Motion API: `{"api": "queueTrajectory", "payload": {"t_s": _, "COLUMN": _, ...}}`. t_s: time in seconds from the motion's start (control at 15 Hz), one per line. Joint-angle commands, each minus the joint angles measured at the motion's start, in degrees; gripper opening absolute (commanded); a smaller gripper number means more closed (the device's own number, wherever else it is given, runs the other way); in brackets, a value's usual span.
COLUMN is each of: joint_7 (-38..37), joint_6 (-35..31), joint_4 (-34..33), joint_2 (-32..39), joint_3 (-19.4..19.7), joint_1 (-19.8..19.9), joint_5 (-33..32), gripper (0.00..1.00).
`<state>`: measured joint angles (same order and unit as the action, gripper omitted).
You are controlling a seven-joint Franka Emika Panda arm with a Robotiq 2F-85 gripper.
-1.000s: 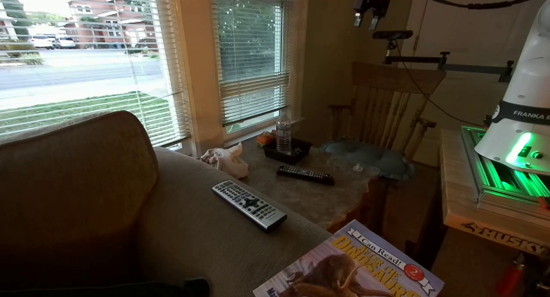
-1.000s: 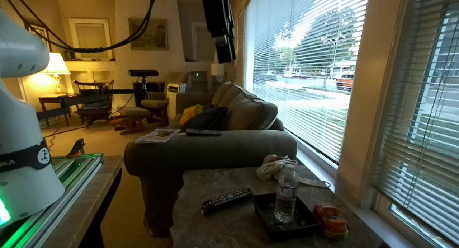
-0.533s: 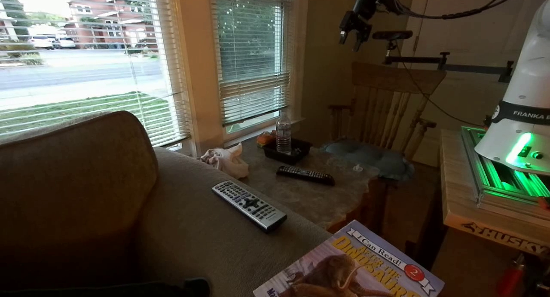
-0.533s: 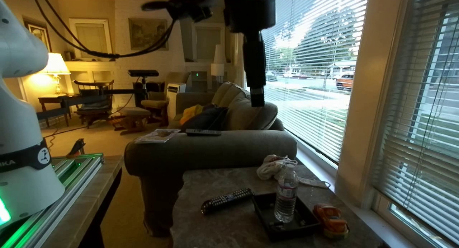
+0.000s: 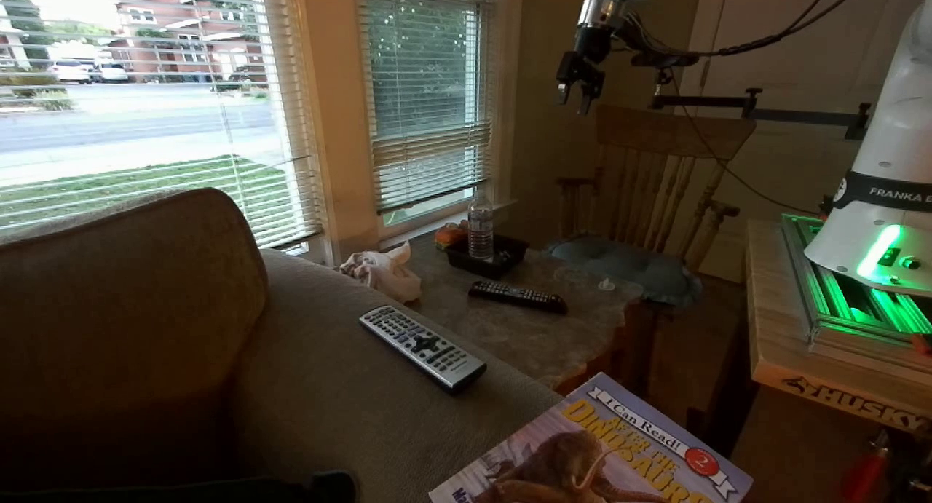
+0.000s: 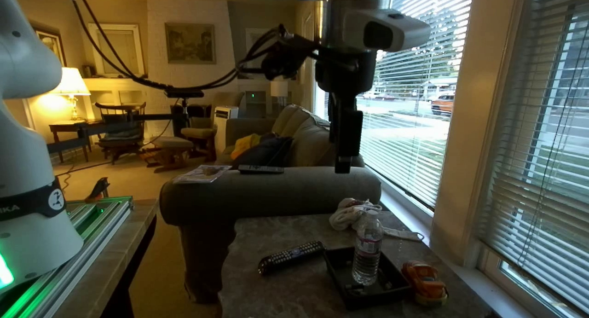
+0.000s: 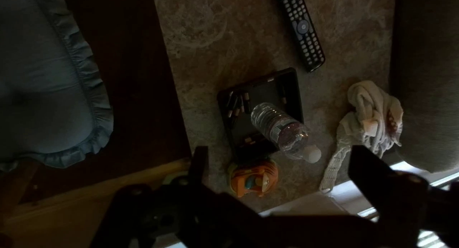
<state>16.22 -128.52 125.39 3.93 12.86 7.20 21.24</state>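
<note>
While the fingers (image 5: pixel 586 99) are held parted in mid-air in an exterior view, a clear bottle (image 5: pixel 480 230) is stood upright in a black tray (image 5: pixel 513 259) on the counter (image 5: pixel 539 335), with a black remote (image 5: pixel 517 296) laid nearby. A silver remote (image 5: pixel 422 348) and a book (image 5: pixel 590 445) are rested on the couch arm (image 5: pixel 328 365). In an exterior view, an orange object (image 6: pixel 424 279) is placed just beside the tray and a pale bundle (image 6: pixel 352 212) is laid by the couch arm; the fingers are seen edge-on, well apart from the bottle. In the wrist view, the fingers are spread wide with nothing gripped; the bottle is seen below, between them, with batteries (image 7: pixel 247 102) scattered in the tray.
</note>
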Motion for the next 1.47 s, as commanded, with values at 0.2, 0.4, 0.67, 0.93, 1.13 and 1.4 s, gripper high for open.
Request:
{"api": "queueTrajectory", "payload": {"t_s": 0.2, "joint_7": 0.5, "joint_6": 0.0, "joint_4": -1.6, "joint_2": 3.4, "joint_3": -3.0, "joint_1": 1.7, "joint_5": -0.4, "gripper": 1.0}}
{"api": "queueTrajectory", "payload": {"t_s": 0.4, "joint_7": 0.5, "joint_6": 0.0, "joint_4": -1.6, "joint_2": 3.2, "joint_3": -2.9, "joint_1": 2.1, "joint_5": -0.4, "gripper": 1.0}}
{"api": "queueTrajectory", "payload": {"t_s": 0.67, "joint_7": 3.0, "joint_6": 0.1, "joint_4": -3.7, "joint_2": 5.8, "joint_3": -3.2, "joint_1": 2.1, "joint_5": -2.5, "gripper": 1.0}}
{"api": "queueTrajectory", "payload": {"t_s": 0.93, "joint_7": 6.5, "joint_6": 1.3, "joint_4": -11.0, "joint_2": 13.6, "joint_3": -5.0, "joint_1": 1.7, "joint_5": -8.6, "gripper": 1.0}}
{"api": "queueTrajectory", "payload": {"t_s": 1.13, "joint_7": 8.5, "joint_6": 0.3, "joint_4": -16.8, "joint_2": 19.9, "joint_3": -7.0, "joint_1": 2.0, "joint_5": -12.8, "gripper": 1.0}}
{"api": "queueTrajectory", "payload": {"t_s": 1.4, "joint_7": 9.9, "joint_6": -1.6, "joint_4": -23.0, "joint_2": 26.3, "joint_3": -9.6, "joint_1": 2.7, "joint_5": -13.7, "gripper": 1.0}}
